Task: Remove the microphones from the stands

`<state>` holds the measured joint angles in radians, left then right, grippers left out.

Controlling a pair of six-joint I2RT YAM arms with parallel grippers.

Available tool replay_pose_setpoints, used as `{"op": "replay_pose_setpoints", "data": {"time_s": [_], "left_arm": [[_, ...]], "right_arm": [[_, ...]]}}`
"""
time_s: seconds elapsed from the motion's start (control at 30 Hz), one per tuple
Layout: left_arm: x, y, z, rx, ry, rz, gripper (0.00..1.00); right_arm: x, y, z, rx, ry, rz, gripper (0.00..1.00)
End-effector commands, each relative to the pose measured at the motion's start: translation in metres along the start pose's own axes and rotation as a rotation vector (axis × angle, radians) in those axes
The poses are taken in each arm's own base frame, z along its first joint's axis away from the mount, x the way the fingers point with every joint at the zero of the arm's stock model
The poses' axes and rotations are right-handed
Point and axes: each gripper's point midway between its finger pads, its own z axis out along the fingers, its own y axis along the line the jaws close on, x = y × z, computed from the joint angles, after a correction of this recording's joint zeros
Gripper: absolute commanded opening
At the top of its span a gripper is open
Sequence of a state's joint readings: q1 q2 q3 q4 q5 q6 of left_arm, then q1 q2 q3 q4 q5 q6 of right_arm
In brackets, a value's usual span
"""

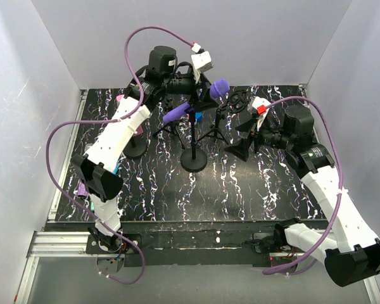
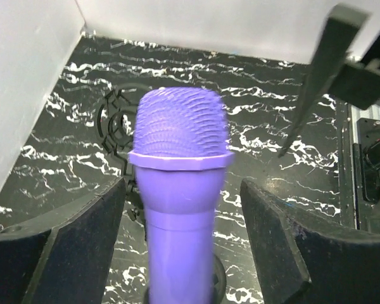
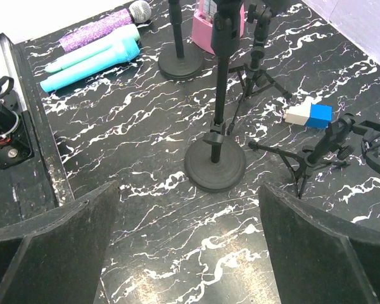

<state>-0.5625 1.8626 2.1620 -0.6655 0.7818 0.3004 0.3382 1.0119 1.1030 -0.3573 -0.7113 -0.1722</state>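
Left tool [image 2: 183, 215]: parted, flanking the mic [image 2: 180, 145] just under its head, with a gap visible at each pad [image 2: 76, 247]; nothing gripped. Right tool [image 3: 190, 247]: spread wide and empty, held well above the table just right of the stand [image 3: 214, 166], facing its base.

Mic: seated in the clip atop the stand, tilted, head the high end.

Step in hand, as judged: lining up for the grasp, with the lift not yet begun. Next move calls for closing squarely on the body below the collar, then drawing it out along its own slant rather than straight up, to avoid dragging the stand over. Might help to steady the pole with the other tool.

Materials: purple throughout the mic, with a domed wire-mesh head, a faceted flanged collar and a smooth, round, plastic-looking body, probably slippery under a light squeeze. Pads dark, matte, faintly grainy, wedge-shaped. Stand black, a slim pole on a round, flat, heavy-looking base. Worktop [image 3: 145, 209] black with white marbled veins.
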Motion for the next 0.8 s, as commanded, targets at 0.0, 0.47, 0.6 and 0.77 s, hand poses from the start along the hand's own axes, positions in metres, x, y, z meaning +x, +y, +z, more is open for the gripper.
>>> {"op": "replay_pose_setpoints", "data": {"time_s": [0.0,0.47,0.6,0.77], "left_arm": [[-0.006,0.008,-0.002,-0.055,0.012,-0.016,0.71],[-0.023,-0.005,0.001,0.005,-0.031,-0.071,0.09],[-0.024,-0.002,-0.006,-0.032,-0.028,-0.106,0.0],[-0.026,-0.008,-0.016,-0.033,-0.03,-0.112,0.0]], "right_arm": [[-0.013,0.008,-0.006,-0.013,-0.042,-0.068,0.96],[-0.015,-0.009,0.021,0.003,-0.08,-0.018,0.92],[-0.036,-0.024,0.05,0.022,-0.161,-0.018,0.91],[-0.034,-0.03,0.092,-0.013,-0.203,-0.048,0.91]]}}
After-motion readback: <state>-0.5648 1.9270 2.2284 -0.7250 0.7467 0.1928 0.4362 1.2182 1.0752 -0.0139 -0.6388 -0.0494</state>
